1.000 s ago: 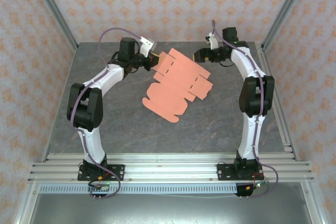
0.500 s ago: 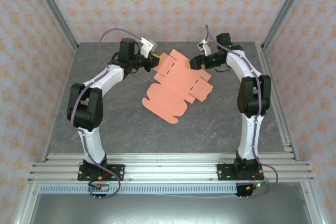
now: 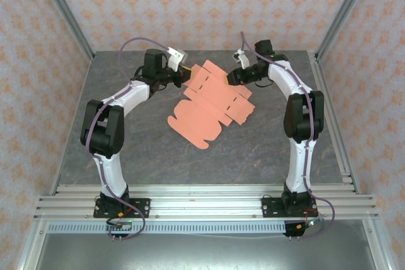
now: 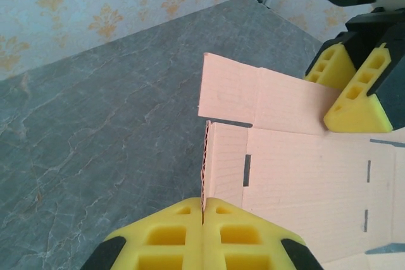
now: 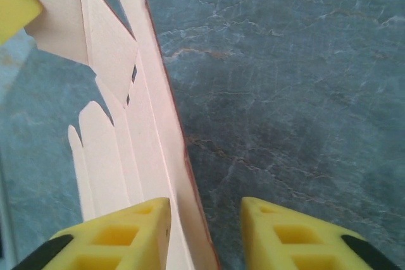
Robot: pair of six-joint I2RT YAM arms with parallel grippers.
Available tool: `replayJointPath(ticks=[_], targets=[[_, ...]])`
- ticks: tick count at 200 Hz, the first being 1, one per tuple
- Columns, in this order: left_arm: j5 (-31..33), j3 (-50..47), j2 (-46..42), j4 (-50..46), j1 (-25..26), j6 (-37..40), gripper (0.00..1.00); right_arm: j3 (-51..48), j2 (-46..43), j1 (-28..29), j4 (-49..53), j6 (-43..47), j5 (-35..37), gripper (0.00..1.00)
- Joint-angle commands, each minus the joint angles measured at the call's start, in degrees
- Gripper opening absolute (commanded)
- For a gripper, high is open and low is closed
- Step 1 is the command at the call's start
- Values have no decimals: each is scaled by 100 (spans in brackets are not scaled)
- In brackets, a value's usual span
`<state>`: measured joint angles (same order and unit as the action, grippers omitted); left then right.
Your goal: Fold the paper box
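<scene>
Both grippers at the flat box (image 3: 212, 102), far middle of the desk (image 3: 126, 147).
The box is an unfolded salmon sheet, lying between the two arms. The left gripper (image 3: 184, 73) is closed tight on a flap at its left edge. The right gripper (image 3: 231, 78) is at the far right edge with its jaws a little apart; the card edge stands between them, against one finger (image 5: 126, 232), with a gap to the other.

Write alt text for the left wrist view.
The left tool is pinched shut on the near edge of the unfolded salmon paper box. The right tool straddles its far edge, above a grey marbled table.
</scene>
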<state>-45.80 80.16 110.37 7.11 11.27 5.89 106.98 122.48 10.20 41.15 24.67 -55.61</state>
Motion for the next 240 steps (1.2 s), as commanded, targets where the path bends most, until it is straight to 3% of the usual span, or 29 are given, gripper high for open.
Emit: replayJointPath(ticks=[1,8,30,38,70,88,101,122,167,184,214,240], targets=[[186,-84,-251,518,3,-277,0,50,-417,177,25,39,679,20],[232,-103,-248,532,-2,-335,0,62,-447,223,20,46,854,17],[435,-224,-303,591,-52,-609,42,155,-527,354,73,122,1410,13],[626,-299,-365,598,-79,-748,53,106,-549,369,-23,109,1554,12],[1998,-836,-874,444,-158,-1387,74,122,-502,523,-13,299,1958,10],[2524,-1139,-1148,143,-167,-1810,73,107,-475,767,-134,400,2458,10],[2662,-1444,-1315,45,-162,-2181,66,87,-468,1010,-298,414,2991,8],[2703,-2059,-1543,165,-151,-2741,56,-6,-525,1344,-529,376,3547,7],[2712,-2914,-1803,38,-53,-3131,50,69,-564,1891,-427,684,4398,7],[2472,-3207,-1746,407,78,-3331,48,1,-577,1998,-480,700,4582,7],[2590,-3269,-1394,472,363,-3550,32,-2,-557,2204,-505,803,5170,6],[2563,-3336,-1125,838,507,-3905,26,-12,-574,2250,-527,945,5469,6]])
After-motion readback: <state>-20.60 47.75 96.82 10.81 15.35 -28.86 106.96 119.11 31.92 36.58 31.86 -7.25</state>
